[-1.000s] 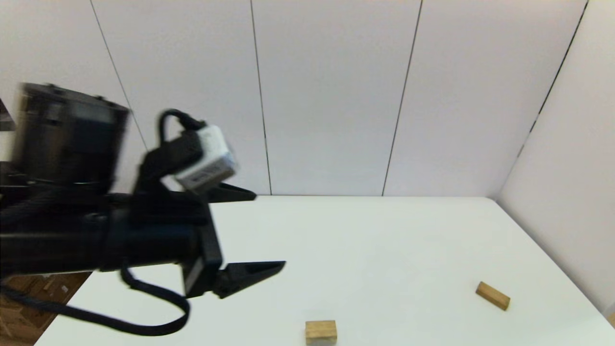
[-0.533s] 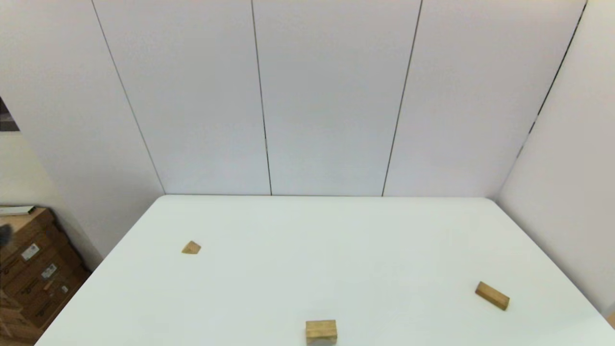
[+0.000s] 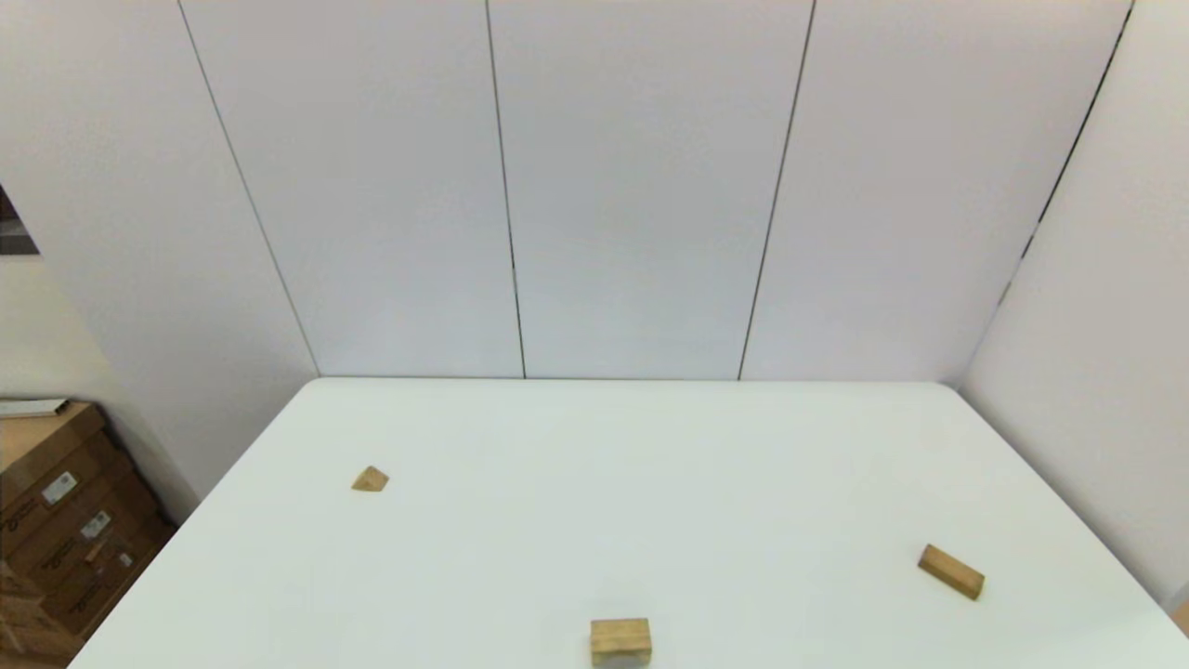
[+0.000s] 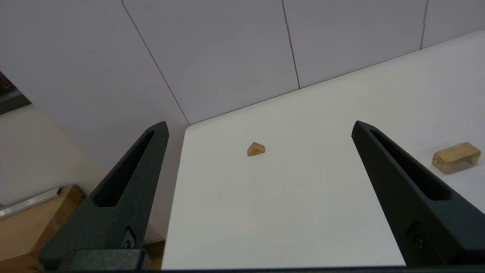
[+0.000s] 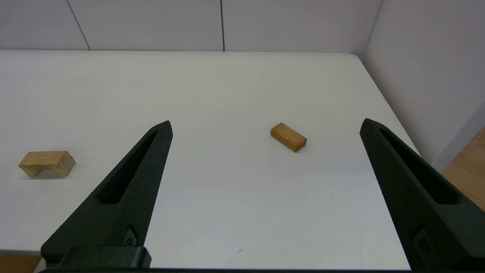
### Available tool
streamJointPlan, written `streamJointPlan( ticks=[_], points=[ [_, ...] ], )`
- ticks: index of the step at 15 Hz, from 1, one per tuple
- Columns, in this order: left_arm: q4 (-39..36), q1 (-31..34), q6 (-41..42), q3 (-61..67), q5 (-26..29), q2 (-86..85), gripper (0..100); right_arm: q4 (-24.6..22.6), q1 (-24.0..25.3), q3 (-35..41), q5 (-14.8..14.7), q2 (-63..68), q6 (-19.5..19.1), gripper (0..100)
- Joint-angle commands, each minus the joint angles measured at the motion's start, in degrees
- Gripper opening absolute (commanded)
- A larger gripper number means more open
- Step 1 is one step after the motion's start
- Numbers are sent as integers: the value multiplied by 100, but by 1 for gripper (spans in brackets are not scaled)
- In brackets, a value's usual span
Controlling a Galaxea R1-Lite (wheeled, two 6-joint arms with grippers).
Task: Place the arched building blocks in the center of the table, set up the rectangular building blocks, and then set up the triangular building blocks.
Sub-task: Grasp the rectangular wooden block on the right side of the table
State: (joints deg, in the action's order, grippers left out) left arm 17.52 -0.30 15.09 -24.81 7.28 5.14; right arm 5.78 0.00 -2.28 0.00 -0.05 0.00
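Three small wooden blocks well apart on white counter (image 3: 594,483): arched building blocks (image 3: 620,641) at near edge, likely light, rigid, best pinched across flat long sides; both grippers' jaws spread wide, empty.

Wedge (image 3: 370,479) left, bar (image 3: 951,571) right

Three blocks lie well apart on the table (image 3: 650,483), leaving wide open lanes between.
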Motion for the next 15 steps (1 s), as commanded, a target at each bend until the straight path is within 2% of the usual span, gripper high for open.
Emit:
streamJointPlan(
  ticks=[1, 3, 4, 6, 8, 9, 11, 13, 14, 15],
  points=[
    [-680, 22, -358, 1373, 46, -514, 100, 2, 0, -1, 0, 5, 0, 100],
    [-1725, 13, -411, 2270, 28, -514, 100, 2, 0, -1, 0, 5, 0, 100],
    [-2279, 22, -551, 2472, -218, -514, 100, 2, 0, -1, 0, 5, 0, 100],
    [-2077, 13, -841, 2472, -323, -514, 100, 2, 0, -1, 0, 5, 0, 100],
    [-1629, 22, -903, 2454, -649, -514, 100, 2, 0, -1, 62, 5, -167, 100],
    [-1708, 13, -1035, 2472, -657, -506, 100, 2, 0, 8, 62, 5, -264, 100],
    [-1734, 13, -1096, 2472, -675, -514, 100, 2, 0, 8, 53, 5, -220, 100],
    [-1734, 22, -1122, 2472, -675, -506, 100, 64, 0, -211, -53, 40, -44, 100],
    [-1734, 22, -1114, 2472, -675, -506, 100, 152, 0, -712, -132, 374, 123, 100],
    [-1734, 22, -1087, 2472, -675, -514, 100, 266, 0, -1178, -185, 1016, 466, 100]
  ],
)
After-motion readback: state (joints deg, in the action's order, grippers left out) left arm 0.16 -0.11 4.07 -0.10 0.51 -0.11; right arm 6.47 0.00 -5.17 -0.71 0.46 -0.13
